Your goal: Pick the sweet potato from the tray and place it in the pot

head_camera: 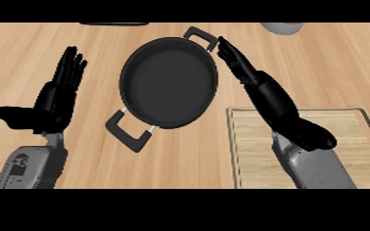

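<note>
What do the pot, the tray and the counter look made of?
Pot: likely dark metal, matte black inside, with black handles on pale metal brackets. Tray: pale wood, visible grain, raised rim. Counter: light wood planks, judging by the grain lines.

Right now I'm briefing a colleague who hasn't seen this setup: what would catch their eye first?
The black pot dominates mid-counter, two handles set diagonally, nothing visible inside. The right hand stretches open beside its right rim, over the corner of the wooden tray at lower right, where no sweet potato shows. The left hand rests open at the left, fingers up.
</note>
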### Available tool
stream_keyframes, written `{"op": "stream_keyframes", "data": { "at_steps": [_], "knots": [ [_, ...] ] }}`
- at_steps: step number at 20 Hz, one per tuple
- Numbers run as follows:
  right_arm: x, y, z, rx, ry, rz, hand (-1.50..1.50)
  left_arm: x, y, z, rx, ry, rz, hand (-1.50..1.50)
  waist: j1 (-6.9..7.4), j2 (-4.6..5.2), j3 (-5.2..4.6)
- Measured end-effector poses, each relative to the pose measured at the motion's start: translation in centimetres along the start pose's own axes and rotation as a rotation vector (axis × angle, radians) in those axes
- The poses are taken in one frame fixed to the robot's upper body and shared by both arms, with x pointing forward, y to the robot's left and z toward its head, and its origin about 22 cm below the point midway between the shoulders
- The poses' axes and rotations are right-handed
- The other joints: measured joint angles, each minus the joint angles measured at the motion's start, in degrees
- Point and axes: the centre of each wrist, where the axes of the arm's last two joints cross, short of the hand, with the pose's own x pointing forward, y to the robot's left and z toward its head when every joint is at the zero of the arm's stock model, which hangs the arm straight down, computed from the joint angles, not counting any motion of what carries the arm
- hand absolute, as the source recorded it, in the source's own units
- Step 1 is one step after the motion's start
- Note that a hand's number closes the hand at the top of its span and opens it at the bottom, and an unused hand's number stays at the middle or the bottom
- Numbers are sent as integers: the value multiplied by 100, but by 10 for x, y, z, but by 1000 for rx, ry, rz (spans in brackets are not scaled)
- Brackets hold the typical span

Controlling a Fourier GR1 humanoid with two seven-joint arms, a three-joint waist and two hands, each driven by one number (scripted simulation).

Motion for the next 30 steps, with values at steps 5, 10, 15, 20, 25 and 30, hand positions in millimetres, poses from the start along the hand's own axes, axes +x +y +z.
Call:
{"op": "stream_keyframes", "data": {
  "at_steps": [5, 10, 15, 20, 25, 30],
  "knots": [
    [-22, -34, 34, -237, 202, 48, 150, -17, 41, 20, 101, 162, -180, 0, -191, -14, 37],
    [-35, -101, 88, -621, 411, 397, -150, -40, 78, 50, 210, 394, -299, 0, -539, -23, 21],
    [-42, -86, 132, -876, 440, 619, -150, -42, 86, 56, 240, 530, -342, 0, -500, -63, 33],
    [-14, -58, 158, -900, 528, 748, -150, -31, 78, 44, 237, 580, -367, 0, -389, -74, 25],
    [18, -60, 169, -819, 774, 869, -150, -23, 70, 43, 220, 586, -374, 0, -279, -69, 13],
    [56, -56, 160, -681, 1015, 916, -150, -19, 67, 41, 207, 588, -376, 0, -184, -44, 9]
  ]
}}
